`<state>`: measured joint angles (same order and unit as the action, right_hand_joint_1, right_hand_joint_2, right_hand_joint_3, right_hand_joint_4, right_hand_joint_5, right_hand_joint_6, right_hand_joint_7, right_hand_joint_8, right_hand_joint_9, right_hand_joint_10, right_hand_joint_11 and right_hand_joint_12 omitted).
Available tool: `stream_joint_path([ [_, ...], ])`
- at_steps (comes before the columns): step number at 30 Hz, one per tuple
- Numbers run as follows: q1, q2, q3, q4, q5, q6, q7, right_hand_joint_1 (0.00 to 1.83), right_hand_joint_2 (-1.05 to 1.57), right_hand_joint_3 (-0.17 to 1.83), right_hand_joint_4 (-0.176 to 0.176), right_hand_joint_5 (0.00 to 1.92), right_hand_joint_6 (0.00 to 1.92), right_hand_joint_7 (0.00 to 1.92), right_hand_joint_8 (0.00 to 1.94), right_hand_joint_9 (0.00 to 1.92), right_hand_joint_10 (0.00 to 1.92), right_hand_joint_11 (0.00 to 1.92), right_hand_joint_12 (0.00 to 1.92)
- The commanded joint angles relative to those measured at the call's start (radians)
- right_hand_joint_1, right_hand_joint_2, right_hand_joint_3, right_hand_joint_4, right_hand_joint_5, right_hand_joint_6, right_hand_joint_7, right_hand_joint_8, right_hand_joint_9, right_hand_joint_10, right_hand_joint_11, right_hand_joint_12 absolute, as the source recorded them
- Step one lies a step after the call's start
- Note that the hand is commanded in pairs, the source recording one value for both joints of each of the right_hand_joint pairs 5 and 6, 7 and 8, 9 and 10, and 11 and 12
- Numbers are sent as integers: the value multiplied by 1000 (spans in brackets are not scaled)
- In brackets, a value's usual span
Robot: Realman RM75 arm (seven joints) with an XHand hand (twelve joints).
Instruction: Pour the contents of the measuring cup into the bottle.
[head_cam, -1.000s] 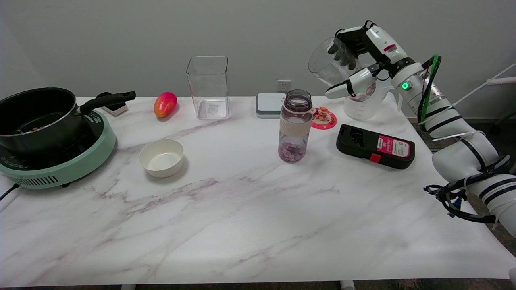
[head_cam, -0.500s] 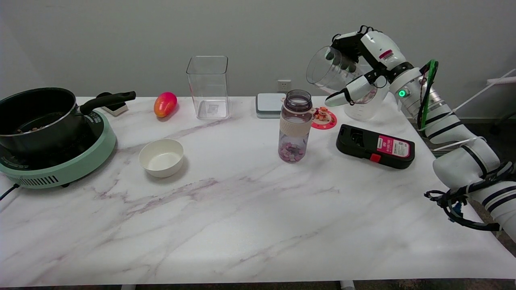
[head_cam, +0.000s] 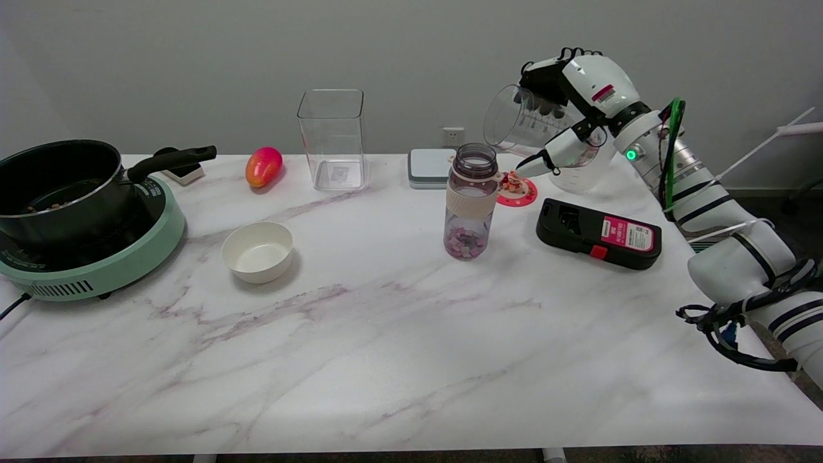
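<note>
The right hand (head_cam: 566,103) grasps one clear measuring cup (head_cam: 524,122), tipped on its side in the air, mouth facing left, up and right of one open bottle (head_cam: 470,200) that stands mid-table with small pink and purple pieces at its bottom. Also on the white marble table (head_cam: 386,360): one black case (head_cam: 598,233), one red coaster (head_cam: 516,188), one white bowl (head_cam: 257,251), one clear box (head_cam: 332,139), one mango (head_cam: 263,166), one pot (head_cam: 64,186) on one green cooker (head_cam: 109,263). Grey wall (head_cam: 193,58) behind

Even, soft overhead light; faint shadows, mild sheen on the table (head_cam: 386,360); sharp focus.
</note>
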<state>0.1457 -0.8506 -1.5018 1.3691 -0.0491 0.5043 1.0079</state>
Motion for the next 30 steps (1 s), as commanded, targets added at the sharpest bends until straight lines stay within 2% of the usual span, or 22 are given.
stream_joint_path([
  [1,14,3,-3,31,-97,-36,-43,1287,1571,294,0,1920,1920,1920,1920,1906,1906,1693,1693],
  [10,36,23,0,47,-193,-43,-34,1286,1570,297,0,1920,1920,1920,1920,1900,1900,1677,1677],
  [30,54,36,-15,75,-261,-71,-19,1345,1493,334,0,1920,1920,1920,1920,1875,1875,1645,1645],
])
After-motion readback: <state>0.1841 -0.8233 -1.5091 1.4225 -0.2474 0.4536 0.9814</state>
